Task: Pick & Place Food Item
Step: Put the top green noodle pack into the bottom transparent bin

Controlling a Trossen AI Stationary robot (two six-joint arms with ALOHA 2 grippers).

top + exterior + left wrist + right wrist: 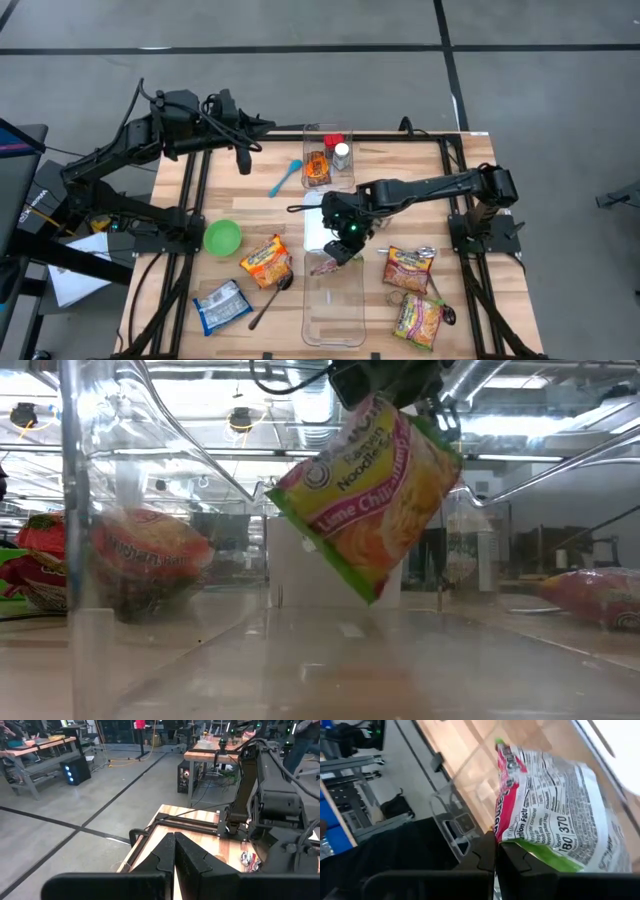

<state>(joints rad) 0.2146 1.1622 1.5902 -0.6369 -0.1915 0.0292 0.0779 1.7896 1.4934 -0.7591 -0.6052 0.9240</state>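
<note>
Over the near clear bin (335,305) at the table's middle, the right gripper (340,247) is holding a lime-chili noodle packet (365,495) pinched by its top edge, fingers (482,855) closed flat on the wrapper. The packet is hanging tilted, clear of the bin's floor (the low view shows open air beneath its lower corner), so the pick is judged complete and the lowering and release are remaining. The far clear bin (318,130) is already containing one packet and small jars; other noodle packets (410,268) are lying on the table (470,160) to the right and left of the bins. The right arm is reaching across from its base, wrist angled downward. The left gripper (174,851), shut and empty, is waiting raised over the table's far left corner.
</note>
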